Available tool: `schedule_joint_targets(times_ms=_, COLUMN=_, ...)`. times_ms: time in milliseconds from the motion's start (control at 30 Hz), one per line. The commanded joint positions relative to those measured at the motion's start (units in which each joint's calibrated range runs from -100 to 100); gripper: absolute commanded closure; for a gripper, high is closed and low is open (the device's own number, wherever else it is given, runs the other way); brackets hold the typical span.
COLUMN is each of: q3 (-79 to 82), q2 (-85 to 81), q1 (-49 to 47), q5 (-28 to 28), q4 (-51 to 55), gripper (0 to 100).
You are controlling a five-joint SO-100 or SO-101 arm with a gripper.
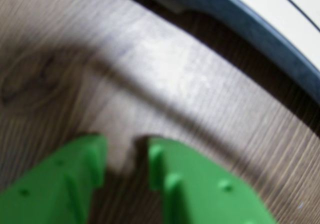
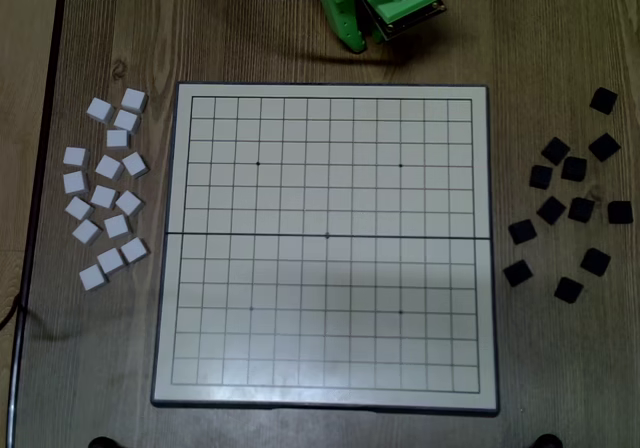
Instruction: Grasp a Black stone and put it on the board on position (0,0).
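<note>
Arm folded past board top edge | gripper jaws slightly apart, empty, over bare table | black stones untouched right.

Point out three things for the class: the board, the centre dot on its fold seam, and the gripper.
board (image 2: 480,318): overhead view, on its bare cream surface near the right rim.
centre dot (image 2: 328,235): overhead view, on the dotted crossing cut by the seam.
gripper (image 1: 127,156): wrist view, midway between the green fingertips.

No readable text anywhere — only unlabelled surfaces.
</note>
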Motion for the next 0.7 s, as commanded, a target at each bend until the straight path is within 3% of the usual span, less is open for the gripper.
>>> schedule_joint_targets(times_ms=0, q3=0.6, q2=0.5, q1=-0.2, q5=0.0, q4=2.9, gripper=93)
schedule_joint_targets(times_ms=667, q3=0.6, q2=0.5, q1=-0.2, q5=-0.3, q4=2.9, gripper=93)
